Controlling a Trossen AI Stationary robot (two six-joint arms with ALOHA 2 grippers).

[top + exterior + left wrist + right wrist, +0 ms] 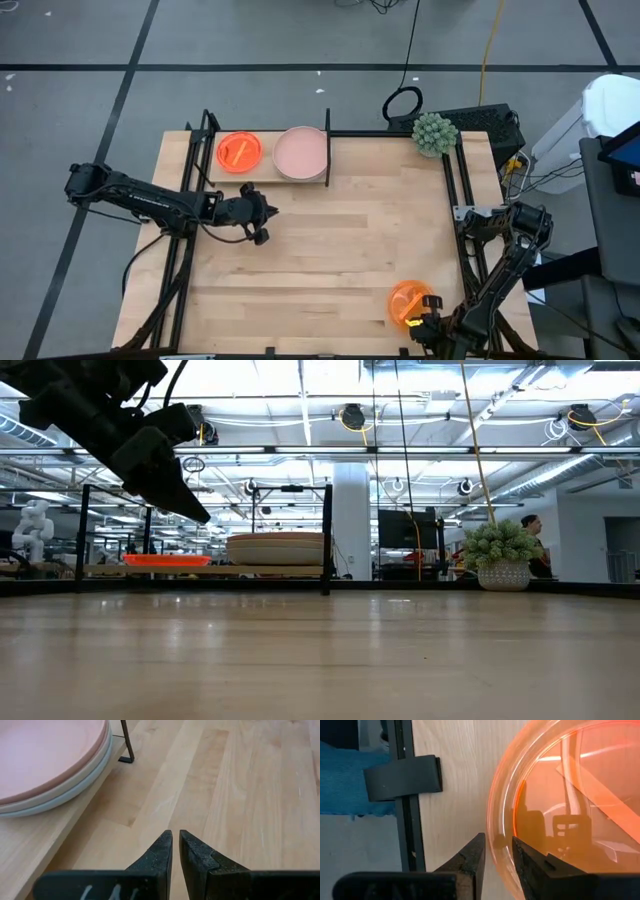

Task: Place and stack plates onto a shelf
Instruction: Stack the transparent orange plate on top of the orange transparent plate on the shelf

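Note:
On the shelf at the table's far left sit a neon orange plate and a stack of larger plates, pale pink on top. My left gripper is shut and empty. It hovers above the tabletop just in front of the shelf, and in the low view it is raised. A second translucent orange plate is at the table's near right corner. My right gripper is closing on its rim. My right gripper straddles the orange plate's rim on the side toward the table's near right corner. One finger is outside the rim and the other is over the plate's inside. The plate is not lifted off the table.
A potted plant stands at the far right corner. Black frame rails run along both table sides, with a clamp on the rail beside the right gripper. Bare wood spans the middle of the table.

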